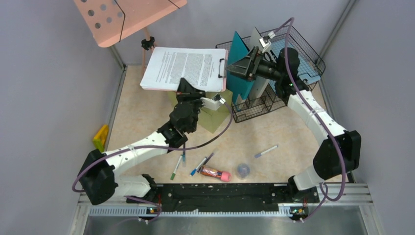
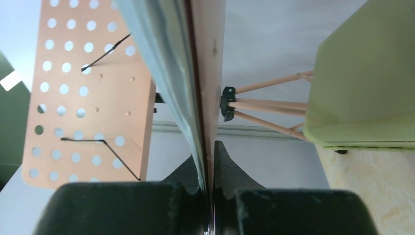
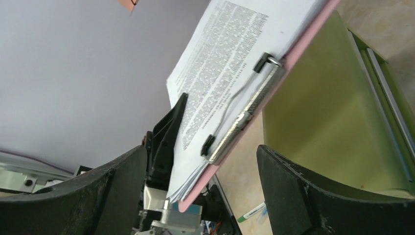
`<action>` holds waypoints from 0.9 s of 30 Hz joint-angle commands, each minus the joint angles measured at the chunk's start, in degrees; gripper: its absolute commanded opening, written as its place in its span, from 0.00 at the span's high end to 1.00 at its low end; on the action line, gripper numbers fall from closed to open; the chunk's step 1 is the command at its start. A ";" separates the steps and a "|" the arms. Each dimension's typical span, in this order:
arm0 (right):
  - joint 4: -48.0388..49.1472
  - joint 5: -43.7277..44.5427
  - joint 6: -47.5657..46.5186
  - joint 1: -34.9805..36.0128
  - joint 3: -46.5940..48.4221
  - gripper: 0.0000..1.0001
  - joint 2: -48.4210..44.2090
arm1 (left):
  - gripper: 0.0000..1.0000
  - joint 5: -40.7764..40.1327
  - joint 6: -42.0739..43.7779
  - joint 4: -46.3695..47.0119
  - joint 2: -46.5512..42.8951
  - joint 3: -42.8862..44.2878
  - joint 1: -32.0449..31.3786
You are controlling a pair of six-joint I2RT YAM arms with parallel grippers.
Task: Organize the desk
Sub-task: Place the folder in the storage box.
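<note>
The desk (image 1: 147,117) is a beige marble-patterned tabletop. My left gripper (image 1: 188,91) is shut on the near edge of a pink clipboard (image 1: 185,68) with printed paper, holding it lifted above the desk. In the left wrist view the fingers (image 2: 227,166) pinch the board and sheets (image 2: 208,73) edge-on. My right gripper (image 1: 234,68) is open, level with the clipboard's metal clip (image 3: 242,115), its jaws wide on either side of the clip end without touching. Several pens (image 1: 183,159) lie at the front of the desk.
An olive-green drawer box (image 1: 215,116) stands under the clipboard. A black wire basket (image 1: 293,49) with teal folders (image 1: 242,66) is at the back right. A pink perforated stand (image 1: 122,17) is at the back left. A yellow item (image 1: 101,137), a pink-capped tube (image 1: 215,173) and a round cap (image 1: 243,170) lie on the desk.
</note>
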 commanded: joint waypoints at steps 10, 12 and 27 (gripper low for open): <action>5.38 0.16 0.53 3.60 -0.85 0.19 5.11 | 1.00 1.26 11.15 24.50 0.20 -4.81 -1.56; 5.95 -0.09 0.67 3.87 -0.66 0.19 5.22 | 1.00 1.23 11.19 24.76 0.55 -5.11 -1.74; 15.23 -1.62 6.64 5.31 -3.54 0.70 6.33 | 1.00 1.27 12.28 30.59 4.07 -7.17 -4.22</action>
